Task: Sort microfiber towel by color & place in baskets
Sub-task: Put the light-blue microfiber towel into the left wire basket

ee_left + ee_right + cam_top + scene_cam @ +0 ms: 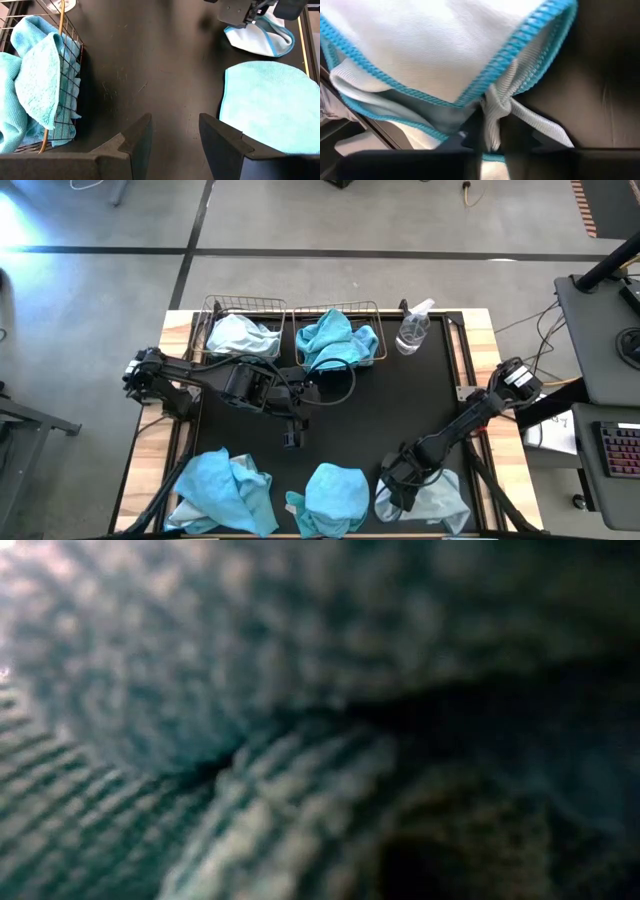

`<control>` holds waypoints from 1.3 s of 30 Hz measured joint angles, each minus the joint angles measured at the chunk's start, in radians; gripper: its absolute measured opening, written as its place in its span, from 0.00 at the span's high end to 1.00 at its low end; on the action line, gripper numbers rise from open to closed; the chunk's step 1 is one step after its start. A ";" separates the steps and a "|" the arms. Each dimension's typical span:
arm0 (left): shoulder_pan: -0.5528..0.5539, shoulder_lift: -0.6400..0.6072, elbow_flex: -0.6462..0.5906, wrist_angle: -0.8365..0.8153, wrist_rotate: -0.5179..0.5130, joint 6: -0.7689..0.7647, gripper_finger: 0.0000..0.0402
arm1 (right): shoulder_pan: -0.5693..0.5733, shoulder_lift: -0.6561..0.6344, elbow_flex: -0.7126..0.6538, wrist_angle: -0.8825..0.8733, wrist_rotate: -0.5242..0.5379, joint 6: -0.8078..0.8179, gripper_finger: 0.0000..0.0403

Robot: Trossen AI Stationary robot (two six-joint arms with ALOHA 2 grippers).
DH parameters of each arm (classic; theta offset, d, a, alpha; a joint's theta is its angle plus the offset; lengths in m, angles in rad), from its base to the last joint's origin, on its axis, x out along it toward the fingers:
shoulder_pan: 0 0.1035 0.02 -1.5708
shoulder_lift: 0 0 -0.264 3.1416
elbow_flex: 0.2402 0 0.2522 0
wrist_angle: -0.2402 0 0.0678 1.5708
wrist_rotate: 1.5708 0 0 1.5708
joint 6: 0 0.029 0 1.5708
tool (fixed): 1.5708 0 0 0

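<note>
I see the right pincer clenched on a fold of the whitish towel, bunched at the table's near right corner; left pincer released.

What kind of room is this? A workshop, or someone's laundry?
Probably a robotics lab or test space, not a laundry: a bare concrete floor, a table with two fixed robot arms, and a side desk with cables and a keyboard.
</note>
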 joint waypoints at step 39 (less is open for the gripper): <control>0.004 0.000 0.000 0.095 -0.060 0.111 0.63 | -0.277 -0.428 -0.002 0.525 0.705 -0.696 0.97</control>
